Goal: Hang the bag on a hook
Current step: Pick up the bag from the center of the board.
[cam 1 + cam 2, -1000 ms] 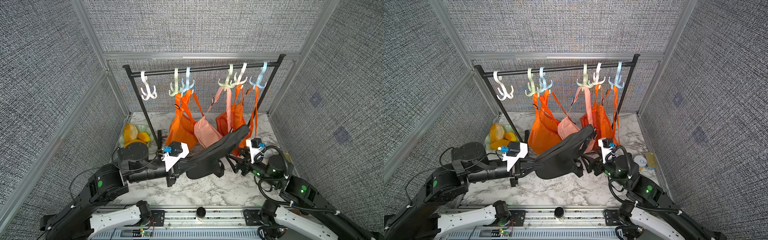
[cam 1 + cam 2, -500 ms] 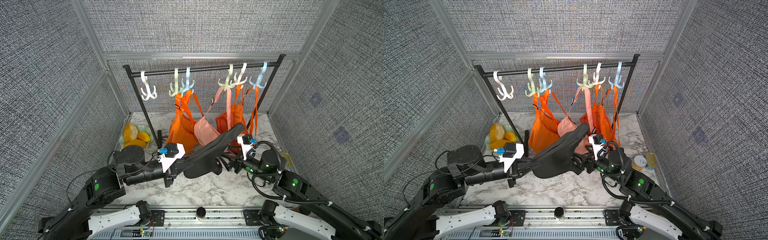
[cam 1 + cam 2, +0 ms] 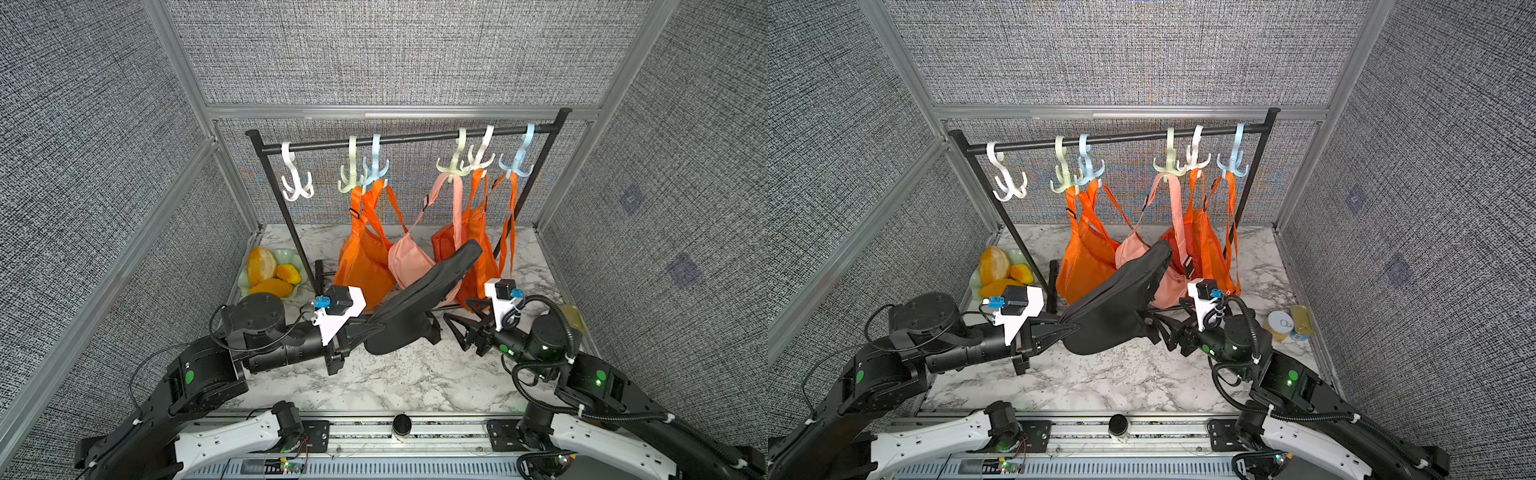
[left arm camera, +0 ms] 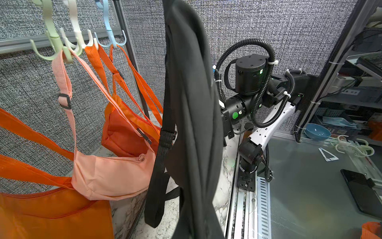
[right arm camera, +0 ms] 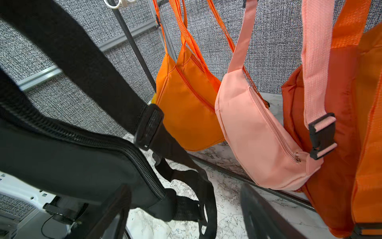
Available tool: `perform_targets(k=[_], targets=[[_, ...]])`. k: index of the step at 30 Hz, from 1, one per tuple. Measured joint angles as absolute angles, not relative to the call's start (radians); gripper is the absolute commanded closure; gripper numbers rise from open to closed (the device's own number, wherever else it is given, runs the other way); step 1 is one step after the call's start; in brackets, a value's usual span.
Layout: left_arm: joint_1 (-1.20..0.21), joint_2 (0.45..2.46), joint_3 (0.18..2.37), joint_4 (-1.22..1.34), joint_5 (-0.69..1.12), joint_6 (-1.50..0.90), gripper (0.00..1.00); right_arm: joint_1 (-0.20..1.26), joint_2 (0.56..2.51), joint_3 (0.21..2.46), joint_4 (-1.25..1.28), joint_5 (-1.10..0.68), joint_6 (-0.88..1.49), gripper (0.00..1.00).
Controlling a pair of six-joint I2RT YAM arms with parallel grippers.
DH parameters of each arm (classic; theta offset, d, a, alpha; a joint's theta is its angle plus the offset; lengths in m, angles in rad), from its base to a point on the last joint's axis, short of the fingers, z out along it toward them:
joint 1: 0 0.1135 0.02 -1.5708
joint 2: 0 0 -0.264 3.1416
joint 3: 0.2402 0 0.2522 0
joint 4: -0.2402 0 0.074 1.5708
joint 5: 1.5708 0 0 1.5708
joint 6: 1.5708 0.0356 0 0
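A black bag (image 3: 419,299) (image 3: 1117,307) hangs tilted above the marble table, one end raised toward the hanging bags. My left gripper (image 3: 368,327) (image 3: 1068,326) is shut on its lower left end, fingers hidden under the fabric. The bag (image 4: 194,124) fills the middle of the left wrist view, its strap (image 4: 163,155) dangling. My right gripper (image 3: 455,330) (image 3: 1163,332) stands open just right of the bag. In the right wrist view the strap loop (image 5: 198,186) hangs between its fingers (image 5: 115,213), untouched. One white hook (image 3: 296,185) (image 3: 1009,187) on the rack bar (image 3: 407,139) is bare.
Several orange bags (image 3: 361,266) (image 3: 478,249) and a pink bag (image 3: 409,262) hang from the other hooks, right behind the black bag. A plate of fruit (image 3: 286,253) sits at the back left. Cans (image 3: 1281,324) stand by the right wall. The rack's leaning post (image 3: 291,232) crosses the left side.
My left arm has drawn the black bag a little to the left. The right gripper has come in leftward toward the bag's strap end, still open.
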State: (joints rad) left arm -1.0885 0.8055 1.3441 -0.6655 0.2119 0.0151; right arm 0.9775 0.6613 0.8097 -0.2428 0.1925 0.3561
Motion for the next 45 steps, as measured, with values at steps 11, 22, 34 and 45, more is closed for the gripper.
perform_targets(k=[11,22,34,45], targets=[[-1.089,0.799,1.324,-0.651,0.209,-0.001,1.00,1.014,0.759,0.808,-0.110,0.323,0.365,0.34],[-1.089,0.767,1.282,-0.631,0.203,-0.005,1.00,1.013,0.813,0.859,-0.084,0.397,0.358,0.93],[-1.089,0.564,1.166,-0.601,-0.141,-0.088,1.00,0.973,0.929,1.156,-0.180,0.488,0.248,1.00],[-1.089,0.355,1.089,-0.639,-0.430,-0.231,1.00,0.929,1.337,1.624,-0.364,0.263,0.123,1.00]])
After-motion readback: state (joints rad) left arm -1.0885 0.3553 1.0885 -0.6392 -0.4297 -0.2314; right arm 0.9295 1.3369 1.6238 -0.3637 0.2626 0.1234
